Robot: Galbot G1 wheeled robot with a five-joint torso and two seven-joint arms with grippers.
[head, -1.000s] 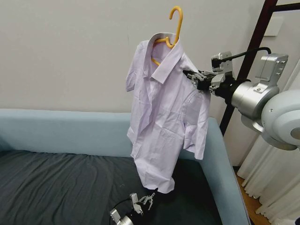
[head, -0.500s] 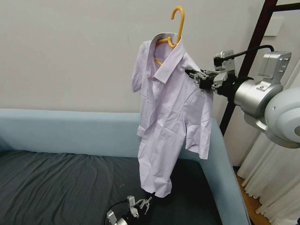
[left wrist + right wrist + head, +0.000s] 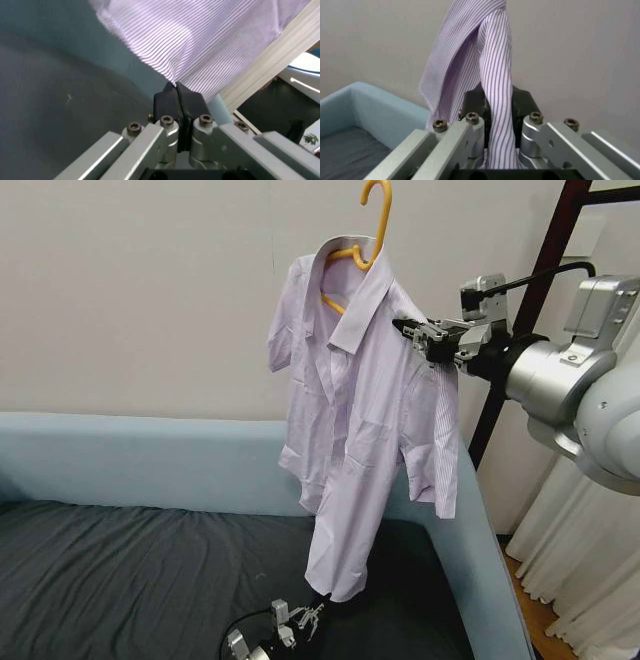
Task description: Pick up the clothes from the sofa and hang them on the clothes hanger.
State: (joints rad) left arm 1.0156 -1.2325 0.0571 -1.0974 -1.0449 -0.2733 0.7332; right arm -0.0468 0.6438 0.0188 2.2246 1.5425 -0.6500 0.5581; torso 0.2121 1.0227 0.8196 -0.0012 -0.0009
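Bare white wall (image 3: 130,290) — pale curtain (image 3: 590,580) beside

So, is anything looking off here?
Yes: the yellow hanger sits tilted in the shirt, hook on nothing; the right claw pinches its shoulder, so it hangs lopsided. Left claw is down by the hem.

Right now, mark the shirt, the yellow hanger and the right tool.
shirt (image 3: 360,430): head view, front panel.
yellow hanger (image 3: 384,220): head view, hook.
right tool (image 3: 408,332): head view, between its fingertips, at the shirt's shoulder.
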